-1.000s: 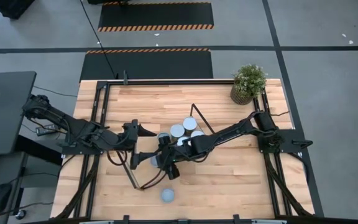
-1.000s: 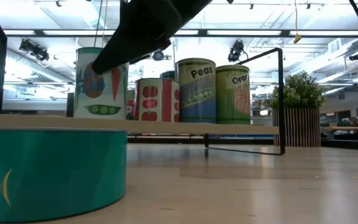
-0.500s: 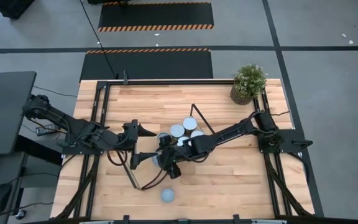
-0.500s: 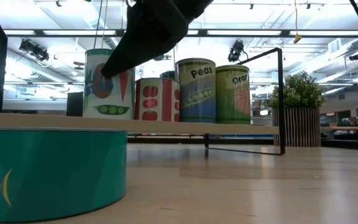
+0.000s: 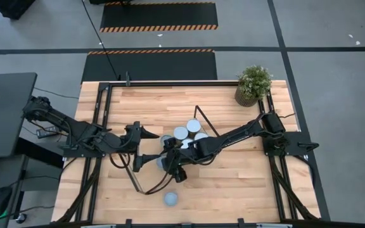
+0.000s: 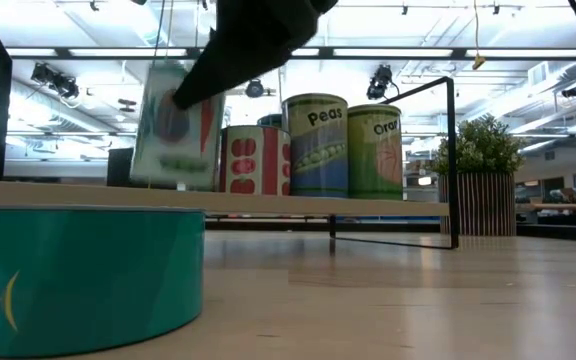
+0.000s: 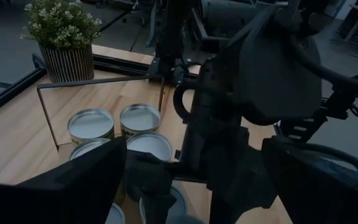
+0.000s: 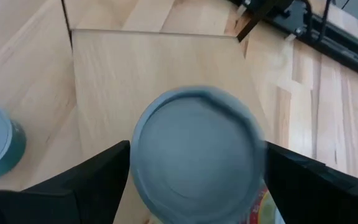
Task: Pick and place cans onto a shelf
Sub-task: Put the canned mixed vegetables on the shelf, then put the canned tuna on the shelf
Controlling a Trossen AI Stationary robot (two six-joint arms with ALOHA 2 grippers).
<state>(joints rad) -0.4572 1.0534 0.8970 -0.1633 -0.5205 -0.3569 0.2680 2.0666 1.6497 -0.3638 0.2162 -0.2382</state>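
Listing left to right: left gripper [image 5: 146, 132], fingers spread, waits beside the shelf [image 5: 149, 177]; right gripper [image 8: 194, 190], fingers parted either side of a vegetable-label can [image 8: 199, 152] without pinching, its lid between them. Can stands on the shelf board, apparently tilting, left of four shelved cans [image 6: 316, 146]. Judged rigid, smooth, moderately heavy; best gripped across its sides.

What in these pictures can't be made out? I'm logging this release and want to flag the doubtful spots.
- Low view: the vegetable can is blurred, and the right gripper covers its top, so whether it stands flat on the shelf is unclear.
- High view: the arms hide that can.
- Low view: the teal can is cut off by the edge.
- Left wrist view: the right arm hides the nearer cans.
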